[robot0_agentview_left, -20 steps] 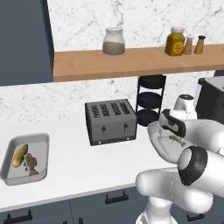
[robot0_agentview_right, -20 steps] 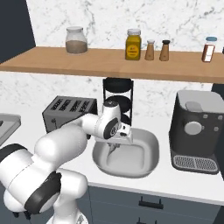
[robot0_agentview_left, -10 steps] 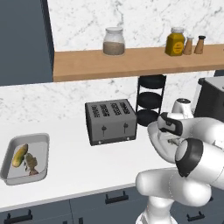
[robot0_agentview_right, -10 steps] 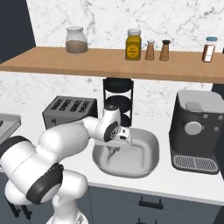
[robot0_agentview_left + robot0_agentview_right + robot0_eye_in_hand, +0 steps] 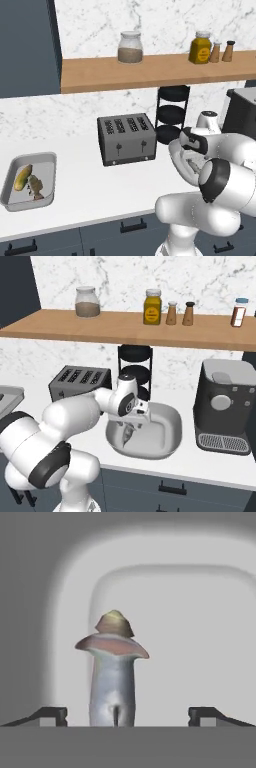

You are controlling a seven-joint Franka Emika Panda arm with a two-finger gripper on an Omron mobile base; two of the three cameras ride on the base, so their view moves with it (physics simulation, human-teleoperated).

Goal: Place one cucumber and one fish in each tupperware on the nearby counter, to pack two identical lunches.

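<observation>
Left base view: a dark toaster (image 5: 126, 138) stands mid-surface, with a black three-tier rack (image 5: 171, 114) just beside it toward the wall. At far left, a grey tupperware (image 5: 46, 165) holds one cucumber (image 5: 22, 177) and one fish (image 5: 35, 185). The white arm (image 5: 220, 150) bends low at right.

Right base view: the arm reaches down into the wider tupperware (image 5: 170, 428), between the toaster (image 5: 80, 381) and a coffee machine (image 5: 225, 403). A fish (image 5: 128, 434) lies loose under the gripper (image 5: 134, 417).

Hand view: the gripper (image 5: 128, 714) has its fingers (image 5: 50, 714) spread wide apart, touching nothing; the fish (image 5: 114, 672) lies between them over the pale tray floor (image 5: 200, 637).
</observation>
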